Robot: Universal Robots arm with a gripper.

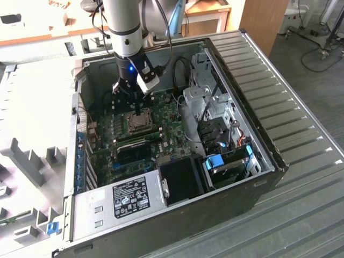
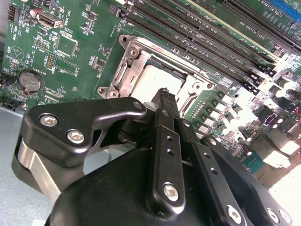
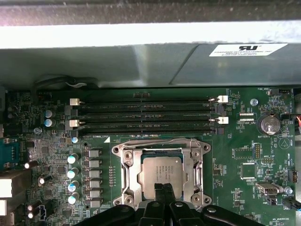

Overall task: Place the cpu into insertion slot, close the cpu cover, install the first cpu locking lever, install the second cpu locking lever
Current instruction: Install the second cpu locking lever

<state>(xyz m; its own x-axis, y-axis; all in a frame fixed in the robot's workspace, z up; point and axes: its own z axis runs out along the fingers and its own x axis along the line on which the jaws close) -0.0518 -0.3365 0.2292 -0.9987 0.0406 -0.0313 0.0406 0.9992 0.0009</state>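
There it was: the arm reached down into the open computer case [image 1: 258, 156], which lay on its side on the ribbed metal counter [image 1: 306, 97] in the middle of the exterior view. The hand [image 1: 136, 107] hung directly above the socket [image 1: 137, 122], left of centre in that frame, low over the green circuit board [image 1: 166, 121]. In the first wrist view the chip [image 3: 162, 172] sat flat inside the socket [image 3: 130, 165], its dull silver top square within the recess, at the lower middle of the frame. The silvery frame plate [image 3: 195, 162] lay down around the chip, its cut-out showing the chip's top. The black fingertips [image 3: 164, 193] came in from the bottom edge, pressed together with no gap visible between them and nothing held, their tips at the chip's near edge; whether they touched it could not be told. In the second wrist view the same pair of fingers [image 2: 165, 101] ended at the edge of the chip [image 2: 157, 77] in the centre of the frame. Long dark memory slots [image 3: 146, 115] ran across the board just above the socket in the first wrist view, and a round coin battery [image 3: 269, 125] sat at the right. A grey power supply [image 1: 126, 201] filled the case's lower left corner in the exterior view.
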